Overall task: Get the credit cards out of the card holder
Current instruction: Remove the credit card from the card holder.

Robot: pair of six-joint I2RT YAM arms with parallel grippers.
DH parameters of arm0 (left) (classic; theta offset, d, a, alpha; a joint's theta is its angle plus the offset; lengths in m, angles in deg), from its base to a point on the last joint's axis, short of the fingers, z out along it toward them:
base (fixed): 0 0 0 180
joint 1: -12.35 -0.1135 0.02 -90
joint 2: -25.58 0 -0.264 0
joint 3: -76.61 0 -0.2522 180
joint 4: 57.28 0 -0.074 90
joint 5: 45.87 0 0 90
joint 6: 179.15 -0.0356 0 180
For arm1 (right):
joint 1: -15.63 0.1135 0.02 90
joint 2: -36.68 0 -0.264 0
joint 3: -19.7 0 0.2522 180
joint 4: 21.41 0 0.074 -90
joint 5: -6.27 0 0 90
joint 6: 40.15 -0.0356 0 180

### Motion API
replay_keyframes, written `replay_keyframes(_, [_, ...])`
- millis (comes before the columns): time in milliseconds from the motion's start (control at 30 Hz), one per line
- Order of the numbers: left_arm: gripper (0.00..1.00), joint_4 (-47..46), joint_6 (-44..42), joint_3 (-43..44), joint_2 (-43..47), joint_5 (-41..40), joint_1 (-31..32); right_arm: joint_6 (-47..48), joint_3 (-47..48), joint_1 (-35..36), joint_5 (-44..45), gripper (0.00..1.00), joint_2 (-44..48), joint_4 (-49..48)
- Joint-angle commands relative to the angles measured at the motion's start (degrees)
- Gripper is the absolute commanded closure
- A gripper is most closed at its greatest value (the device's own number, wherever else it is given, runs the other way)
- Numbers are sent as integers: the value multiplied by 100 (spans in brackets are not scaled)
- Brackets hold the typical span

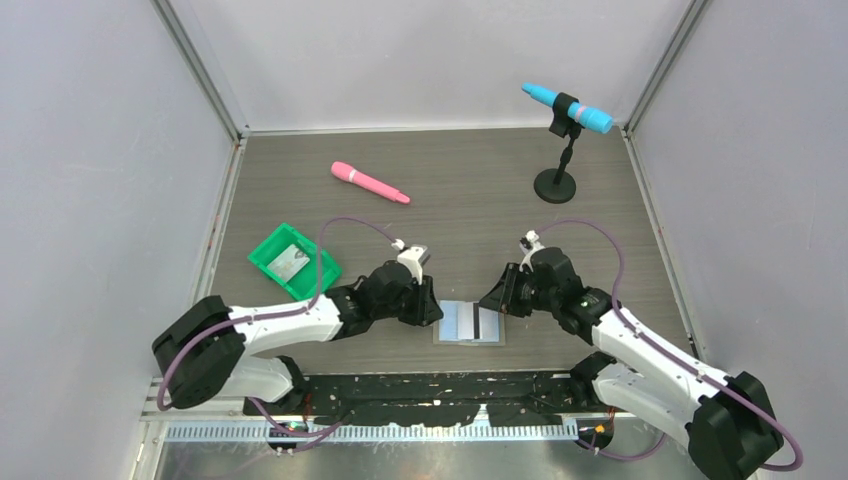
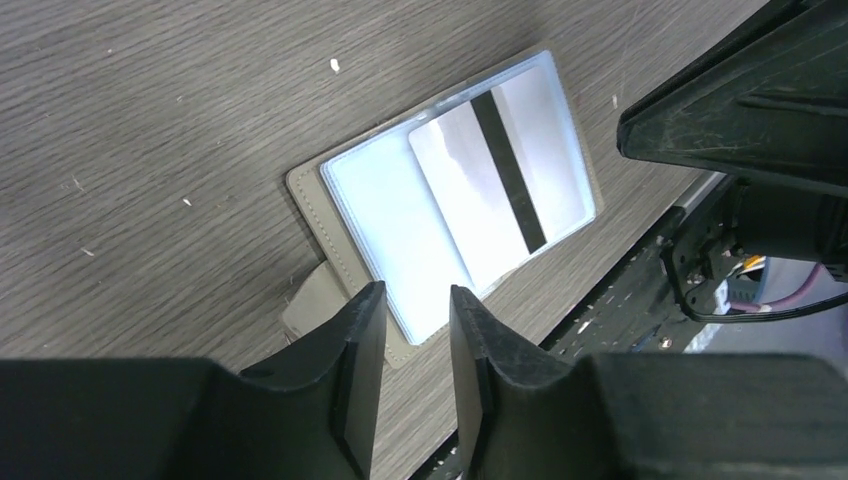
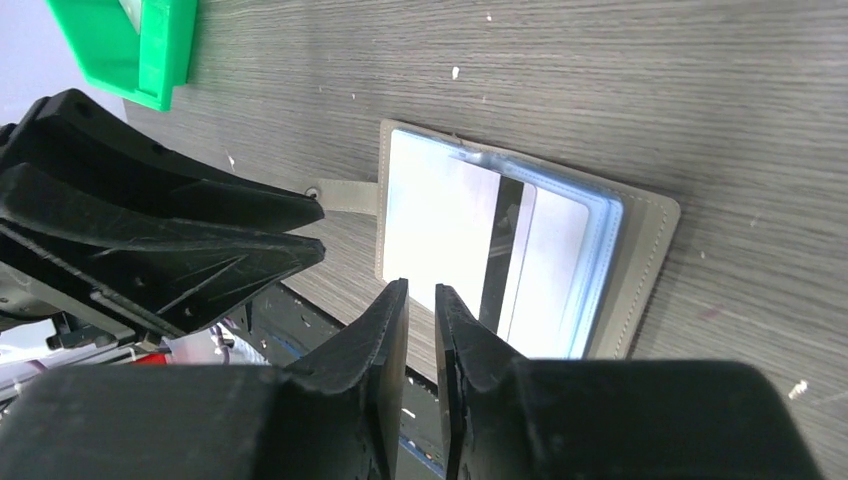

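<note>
Flat grey card holder (image 1: 470,323) w/ pale blue pockets lies open at near edge of dark wood-grain table (image 1: 450,190), btwn grippers. Whitish black-striped credit card (image 2: 500,182) sits in pocket, edges hazy under plastic. Both empty: left gripper (image 2: 412,300) part open, right gripper (image 3: 421,292) barely.

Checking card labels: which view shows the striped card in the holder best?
Left wrist: the striped card lies large and unblocked in the open holder. Right wrist hides its lower edge behind the right tool; top view shows it tiny.
</note>
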Motion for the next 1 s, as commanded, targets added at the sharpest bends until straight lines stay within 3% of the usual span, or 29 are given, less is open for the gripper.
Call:
replay_keyframes(0, [72, -324, -32, 230, -354, 270, 26, 170, -135, -9, -192, 74, -193, -698])
replay_keyframes(233, [83, -690, 88, 295, -1009, 544, 26, 245, -408, -2, -25, 61, -728, -930])
replay_keyframes(433, [89, -508, 315, 154, -1193, 218, 26, 247, -604, 0, 88, 52, -1073, -1224])
replay_keyframes(967, [92, -638, 521, -10, -1400, 321, 26, 57, -885, 88, -22, 48, -1477, -2022])
